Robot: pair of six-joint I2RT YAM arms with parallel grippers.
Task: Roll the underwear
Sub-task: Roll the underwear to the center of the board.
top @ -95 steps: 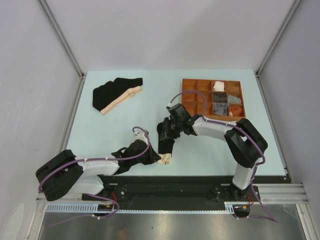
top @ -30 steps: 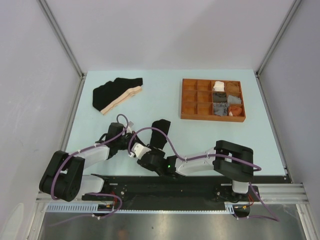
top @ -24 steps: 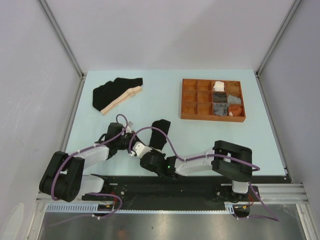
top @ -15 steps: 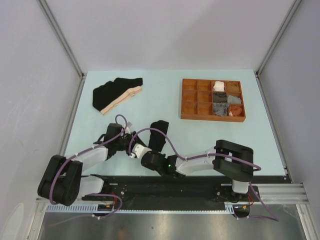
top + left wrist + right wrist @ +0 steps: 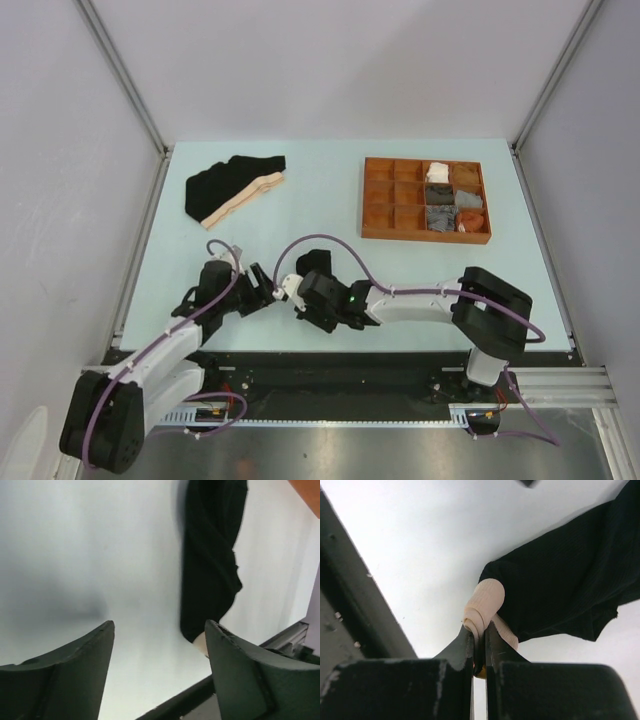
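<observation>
We are working on one black brief (image 5: 570,575), lying stretched out near the table's 6 o'clock edge, its beige waistband (image 5: 485,605) only starting to curl. Our right gripper (image 5: 479,647) is clamping that waistband, while our left gripper (image 5: 157,635) is hovering spread beside it, holding nothing. The second brief (image 5: 232,185) is lying unrolled at 10 o'clock. The tray (image 5: 400,236) at 2 o'clock is holding small bundles.

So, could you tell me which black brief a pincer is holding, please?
The near black brief: the right pincer is shut on its beige waistband. The far-left black brief lies free of both arms.
</observation>
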